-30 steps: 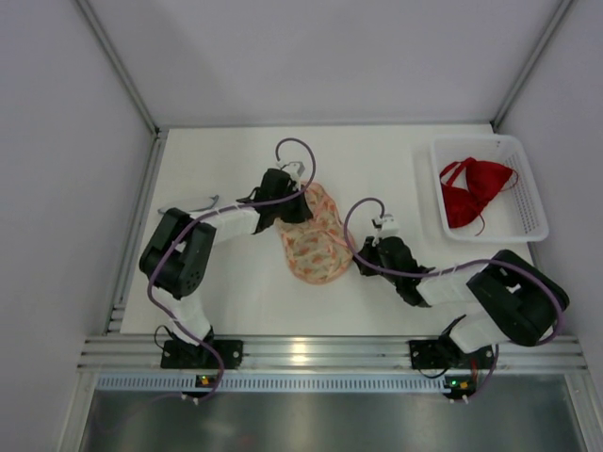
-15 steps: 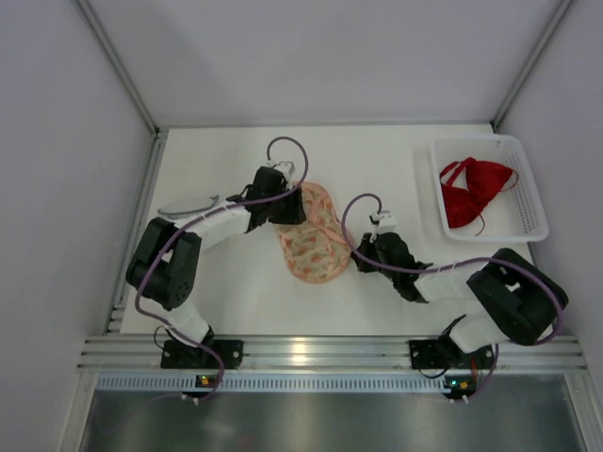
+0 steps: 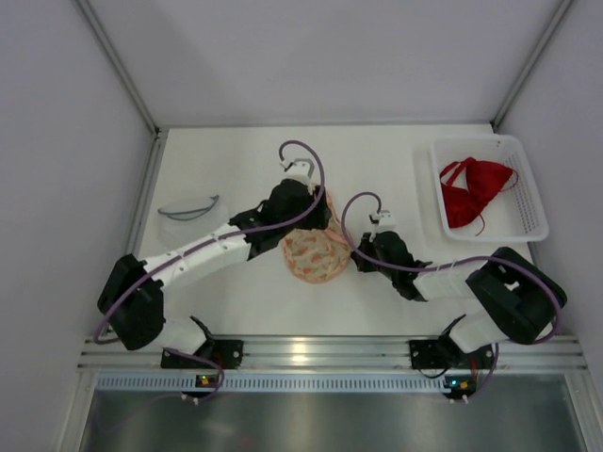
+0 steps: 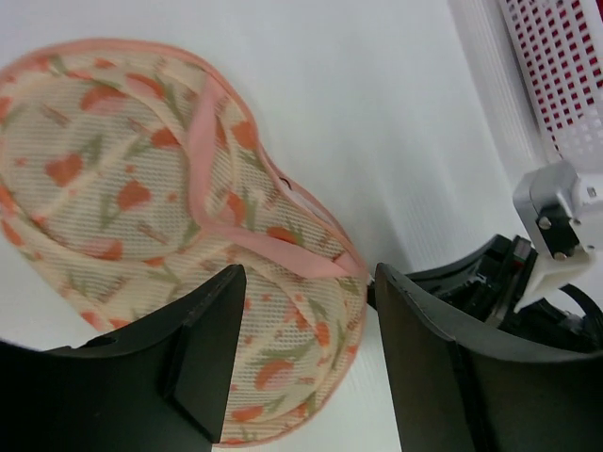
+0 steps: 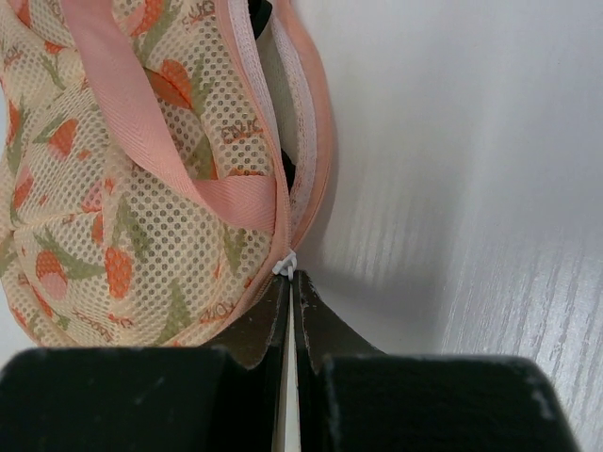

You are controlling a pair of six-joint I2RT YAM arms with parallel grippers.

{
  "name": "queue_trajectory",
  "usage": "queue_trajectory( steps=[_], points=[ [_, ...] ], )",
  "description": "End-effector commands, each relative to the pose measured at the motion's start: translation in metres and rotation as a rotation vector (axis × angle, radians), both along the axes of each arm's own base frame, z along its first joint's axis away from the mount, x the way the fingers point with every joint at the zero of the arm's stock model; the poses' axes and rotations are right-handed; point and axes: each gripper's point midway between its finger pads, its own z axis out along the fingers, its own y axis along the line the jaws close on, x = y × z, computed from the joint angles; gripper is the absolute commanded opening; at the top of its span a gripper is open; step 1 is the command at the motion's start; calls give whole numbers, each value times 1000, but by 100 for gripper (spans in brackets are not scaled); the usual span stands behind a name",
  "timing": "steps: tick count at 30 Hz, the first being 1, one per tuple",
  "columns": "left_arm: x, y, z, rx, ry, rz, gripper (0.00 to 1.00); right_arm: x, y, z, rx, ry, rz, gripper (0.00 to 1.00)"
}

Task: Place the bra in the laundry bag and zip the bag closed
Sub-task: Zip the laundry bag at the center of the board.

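White table (image 3: pixel 236 160): floral bag (image 3: pixel 316 252) lies mid-table beneath the spread jaws of the left gripper (image 4: pixel 309 282); the right gripper (image 5: pixel 287 282), clenched, pinches the zip pull (image 5: pixel 285 266) at its right edge.

Flat white tabletop (image 3: pixel 377 160), enclosed on 3 sides by plain pale grey wall panels (image 3: pixel 320 56). Ribbed aluminium rail (image 3: pixel 311 353) along near edge. Lighting even.

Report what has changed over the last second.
The left arm stretched out flatter, its elbow swinging left, and its jaws shifted right over the laundry bag. The jaws opened and now hover well above the bag without gripping it. The bag still lies flat. Unchanged: the right arm has its jaws shut on the zipper pull, and the red bra lies in the white basket.
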Motion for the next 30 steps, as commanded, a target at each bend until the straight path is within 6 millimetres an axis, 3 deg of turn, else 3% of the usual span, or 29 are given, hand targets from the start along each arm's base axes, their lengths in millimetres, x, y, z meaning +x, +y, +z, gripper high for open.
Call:
queue_trajectory(
  steps=[1, 5, 10, 14, 26, 30],
  points=[
    [-8, -16, -22, -47, 49, 82, 63, 12, 10, 17, 42, -38, -21, 0],
    [-22, -50, -29, -125, 42, -19, 63, 12, 10, 16, 48, -33, -26, 0],
    [-20, -74, -45, -120, 26, -58, 59, 11, 11, 16, 58, -31, -22, 0],
    [-15, -89, -41, -145, -6, -84, 56, 10, 9, 13, 53, -27, -25, 0],
    [-23, -97, -128, -83, 119, -66, 40, 12, 9, 13, 52, -28, -37, 0],
    [-35, -88, -159, -36, 200, -63, 36, 13, 9, 13, 44, -29, -36, 0]
  ],
)
